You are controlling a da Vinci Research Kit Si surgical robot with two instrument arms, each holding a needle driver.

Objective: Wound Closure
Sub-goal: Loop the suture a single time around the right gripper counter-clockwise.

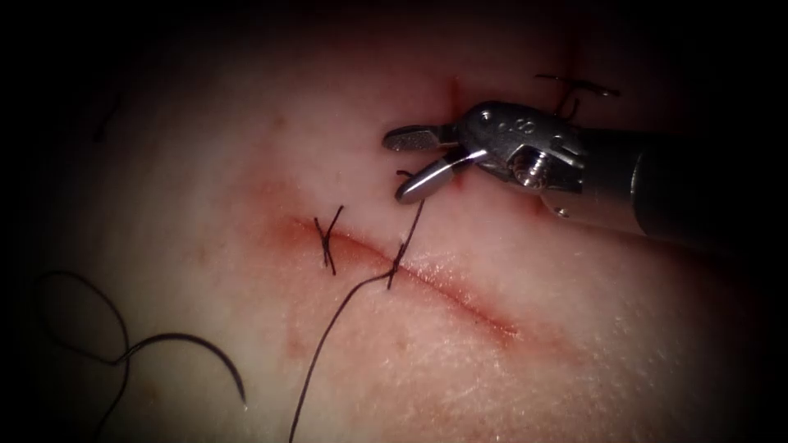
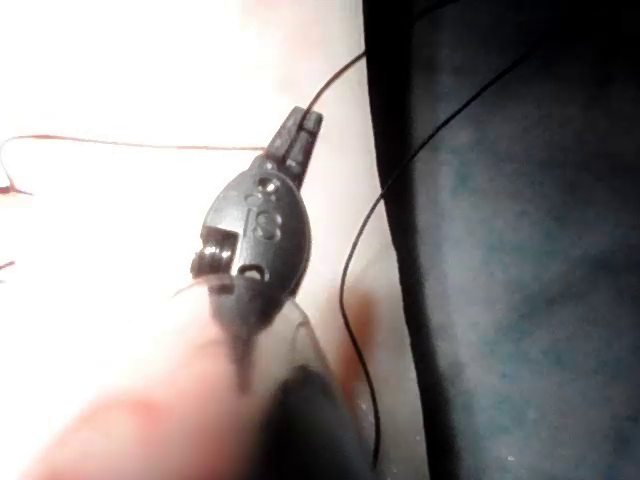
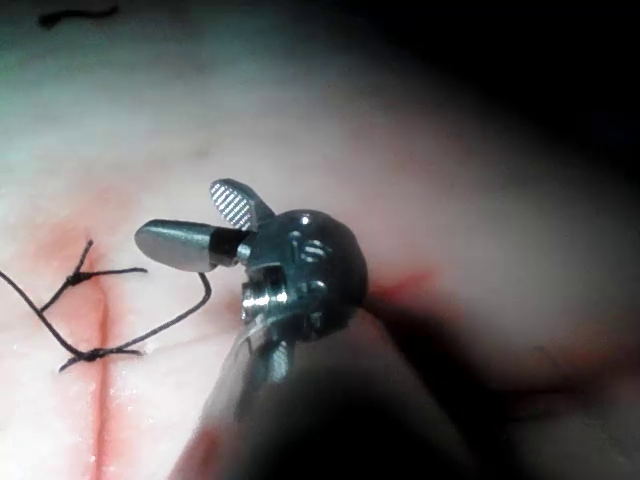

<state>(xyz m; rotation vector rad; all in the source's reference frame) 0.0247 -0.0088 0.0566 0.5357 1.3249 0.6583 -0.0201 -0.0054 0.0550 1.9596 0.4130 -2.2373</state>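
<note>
Pale tissue bears a reddened cut running diagonally, crossed by two dark knotted stitches. Dark thread trails from the right-hand knot toward the bottom edge. A curved needle lies flat at lower left, outside the tissue.

Surgical training lab, judging by a slab of pale tissue with a reddened cut, knotted dark thread across it, and a wristed steel end effector under endoscope lighting.
</note>
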